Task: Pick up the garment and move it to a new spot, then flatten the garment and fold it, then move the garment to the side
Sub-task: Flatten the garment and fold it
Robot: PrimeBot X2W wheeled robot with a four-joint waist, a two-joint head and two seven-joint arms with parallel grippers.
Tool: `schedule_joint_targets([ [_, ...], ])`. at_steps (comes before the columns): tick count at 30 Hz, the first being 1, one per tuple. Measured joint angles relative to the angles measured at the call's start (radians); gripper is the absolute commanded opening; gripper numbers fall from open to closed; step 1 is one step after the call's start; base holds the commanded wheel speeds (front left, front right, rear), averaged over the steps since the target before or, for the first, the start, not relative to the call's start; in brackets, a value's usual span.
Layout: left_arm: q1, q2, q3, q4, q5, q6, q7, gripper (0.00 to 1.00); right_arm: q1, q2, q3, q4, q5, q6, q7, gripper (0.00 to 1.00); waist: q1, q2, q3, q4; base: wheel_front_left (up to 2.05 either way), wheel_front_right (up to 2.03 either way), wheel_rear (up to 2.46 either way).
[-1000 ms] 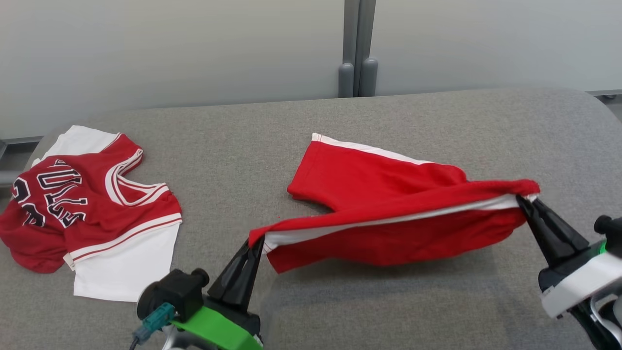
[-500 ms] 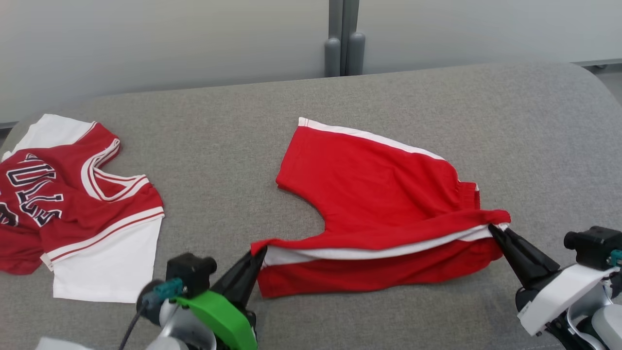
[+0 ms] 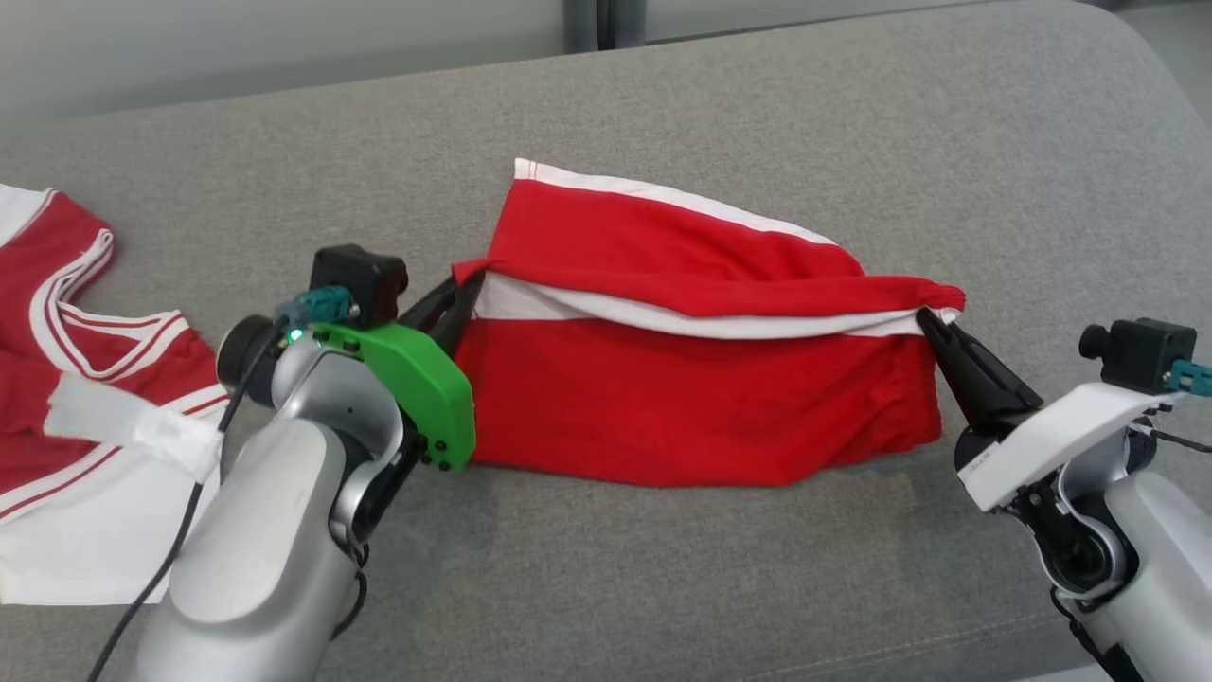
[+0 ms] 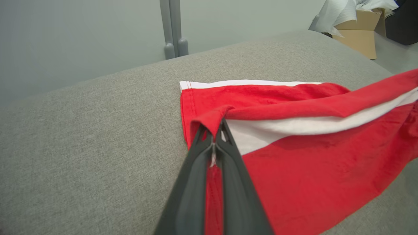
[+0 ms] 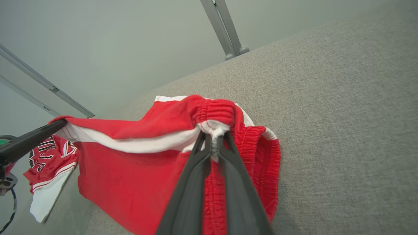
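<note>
1. Head view: pinching the red garment (image 3: 701,398) at both ends of one edge, with the left tool (image 3: 466,282) clamped on a leg-hem corner and the right tool (image 3: 923,317) clamped on the waistband end. Holding that edge taut and raised above the lower layer, which lies about midway across the grey surface (image 3: 757,95), probably to lay one half squarely over the other. Well apart from the jersey (image 3: 57,313) at the left.
2. Left wrist view: left tool (image 4: 214,130) closed tight on a small tuck of red hem, near the white-trimmed far leg corner. Judged as lining hem over hem for a clean fold.
3. Right wrist view: right tool (image 5: 214,137) closed on bunched elastic, fabric hanging below in a sheet. Gripping the thick band likely for a firm, slip-free hold. Worth guarding against slack at either end, hence wrinkles.
</note>
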Motion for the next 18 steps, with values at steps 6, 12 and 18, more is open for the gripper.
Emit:
schedule_joint_targets([
  [6, -0.146, -0.008, 0.03, 0.1, 0.037, 0.03, 0.05, 0.0, -0.111, 0.071, 0.008, 0.061, 0.015, 0.0, 0.009, 0.0, 0.0, 0.0, 0.073, -0.05, 0.0, 0.0, 0.0],
  [12, -0.28, 0.011, 0.039, 0.171, 0.085, 0.053, 0.071, 0.0, -0.221, 0.151, 0.027, 0.123, 0.014, 0.0, 0.008, 0.0, 0.0, 0.0, 0.15, -0.101, 0.0, 0.0, 0.0],
  [18, -0.376, 0.027, 0.04, 0.246, 0.128, 0.062, 0.071, 0.0, -0.298, 0.215, 0.044, 0.199, 0.013, 0.0, -0.019, 0.0, 0.0, 0.0, 0.223, -0.15, 0.0, 0.0, 0.0],
])
